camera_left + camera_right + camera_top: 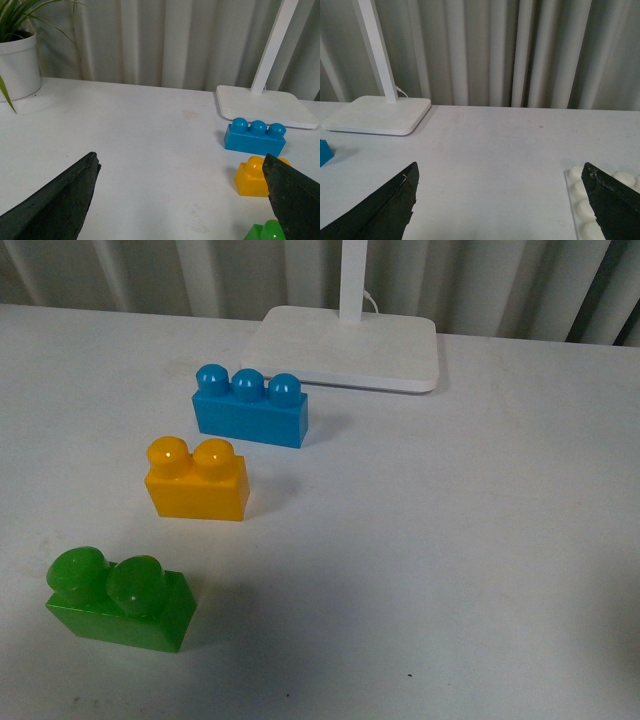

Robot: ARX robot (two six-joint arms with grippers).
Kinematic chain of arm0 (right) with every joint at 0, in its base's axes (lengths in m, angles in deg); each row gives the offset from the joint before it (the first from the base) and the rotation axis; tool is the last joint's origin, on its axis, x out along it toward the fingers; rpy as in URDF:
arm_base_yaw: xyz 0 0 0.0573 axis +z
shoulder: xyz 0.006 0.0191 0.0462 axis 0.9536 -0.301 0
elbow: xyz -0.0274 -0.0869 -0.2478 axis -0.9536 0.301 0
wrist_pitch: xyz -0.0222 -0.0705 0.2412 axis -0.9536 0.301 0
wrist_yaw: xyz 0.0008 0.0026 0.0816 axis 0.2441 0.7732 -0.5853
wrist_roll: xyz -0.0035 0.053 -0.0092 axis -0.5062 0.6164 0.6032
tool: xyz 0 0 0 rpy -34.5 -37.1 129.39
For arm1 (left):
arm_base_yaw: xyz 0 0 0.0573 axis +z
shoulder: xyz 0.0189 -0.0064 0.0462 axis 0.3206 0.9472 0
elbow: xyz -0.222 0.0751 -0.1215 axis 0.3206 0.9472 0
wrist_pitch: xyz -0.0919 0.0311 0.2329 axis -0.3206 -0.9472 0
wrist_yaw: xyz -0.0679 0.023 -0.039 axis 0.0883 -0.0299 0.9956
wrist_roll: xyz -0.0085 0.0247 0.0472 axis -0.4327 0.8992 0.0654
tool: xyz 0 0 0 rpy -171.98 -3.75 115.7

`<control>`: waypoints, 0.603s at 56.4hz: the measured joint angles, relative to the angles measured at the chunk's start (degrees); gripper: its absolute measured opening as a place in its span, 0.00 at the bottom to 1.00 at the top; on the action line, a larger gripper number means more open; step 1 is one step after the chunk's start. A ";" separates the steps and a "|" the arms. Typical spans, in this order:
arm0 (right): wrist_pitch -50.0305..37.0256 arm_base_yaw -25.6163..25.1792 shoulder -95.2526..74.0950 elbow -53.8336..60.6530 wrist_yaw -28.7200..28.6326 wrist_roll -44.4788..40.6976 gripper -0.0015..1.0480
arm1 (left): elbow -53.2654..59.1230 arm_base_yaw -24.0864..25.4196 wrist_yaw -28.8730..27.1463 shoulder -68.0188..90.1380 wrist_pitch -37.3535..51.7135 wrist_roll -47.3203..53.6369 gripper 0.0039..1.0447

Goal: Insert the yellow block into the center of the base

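Table [450, 540] open rightward | yellow block [197, 480] standalone | base [577, 200] cropped | left gripper [179, 165], right gripper [500, 170] spread

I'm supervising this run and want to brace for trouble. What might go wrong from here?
1. The yellow block sits between the blue brick and green brick; the open left hand may bump either.
2. The base shows only partly, in the right wrist view, so its centre is unseen.

yellow block [197, 480]: orange-yellow brick, two round studs facing up, upright on the worktop [450, 540], nearer the robot than the lamp foot [345, 348] and left of it.
base [582, 210]: white studded plate lying flat, only partly in view, well apart from the lamp foot.
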 joint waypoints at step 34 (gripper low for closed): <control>0.00 0.00 0.00 0.00 0.00 -0.02 0.91 | 0.00 0.00 0.00 0.00 0.00 0.00 0.94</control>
